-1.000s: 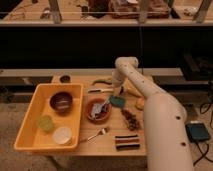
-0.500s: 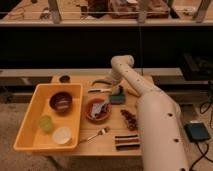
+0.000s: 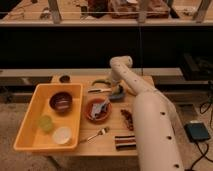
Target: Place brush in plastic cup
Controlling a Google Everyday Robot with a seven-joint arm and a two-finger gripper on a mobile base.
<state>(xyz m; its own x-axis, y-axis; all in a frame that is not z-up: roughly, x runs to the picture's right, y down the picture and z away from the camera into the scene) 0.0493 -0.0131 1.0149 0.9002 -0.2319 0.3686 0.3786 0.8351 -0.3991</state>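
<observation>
I have the gripper down low over the far side of the table. It sits at the end of the white arm, which rises from the near right corner, bends at the back and drops forward and left. I cannot tell from here whether the gripper is open or closed, or whether it has hold of anything.

The brush lies flat on the tabletop just on the near side of the gripper, right under it in my view. I cannot tell whether the two touch. It shows as a thin pale sliver whose long axis runs left to right, roughly parallel to the table's far edge. I cannot make out which end carries the bristles.

A teal object lies just to the right of the brush. An orange-brown bowl with something grey-blue in it stands just nearer to me, and a metal fork lies nearer still.

The plastic cup stands in the yellow tray on the left side of the table, well apart from both brush and gripper. It is in the tray's near-left part, with a dark brown bowl behind it and a white round dish to its near right.
</observation>
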